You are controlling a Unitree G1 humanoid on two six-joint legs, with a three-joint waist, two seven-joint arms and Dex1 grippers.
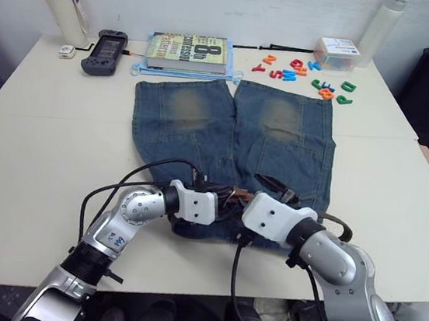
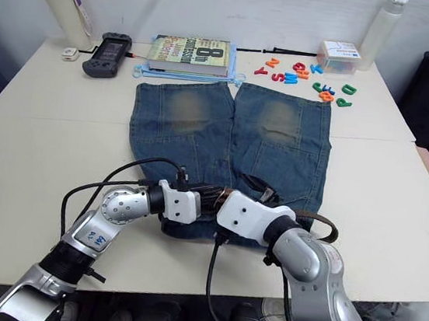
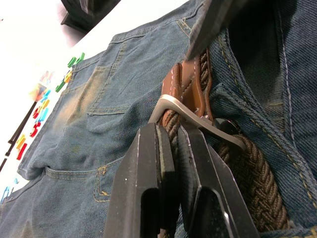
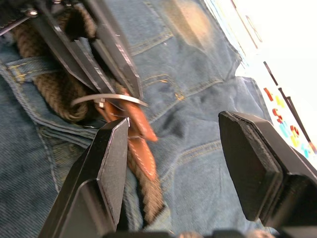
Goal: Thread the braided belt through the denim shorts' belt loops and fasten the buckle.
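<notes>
Soft shorts lie flat on the table, floppy belt along the waistband, left gripper pinched on it beside the stiff buckle, right gripper gaping wide — take the leather tip.

Braided belt along shorts' waistband

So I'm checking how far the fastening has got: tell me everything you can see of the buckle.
The buckle is a slim silver metal frame, seemingly rectangular, at the tan stitched-leather end of the braided belt. It lies tilted on the denim shorts at the waistband, with dark brown woven strap passing under it. The left end effector is closed on the strap right beside the frame. The right end effector is open just next to it. Whether the prong is engaged cannot be told.
</notes>
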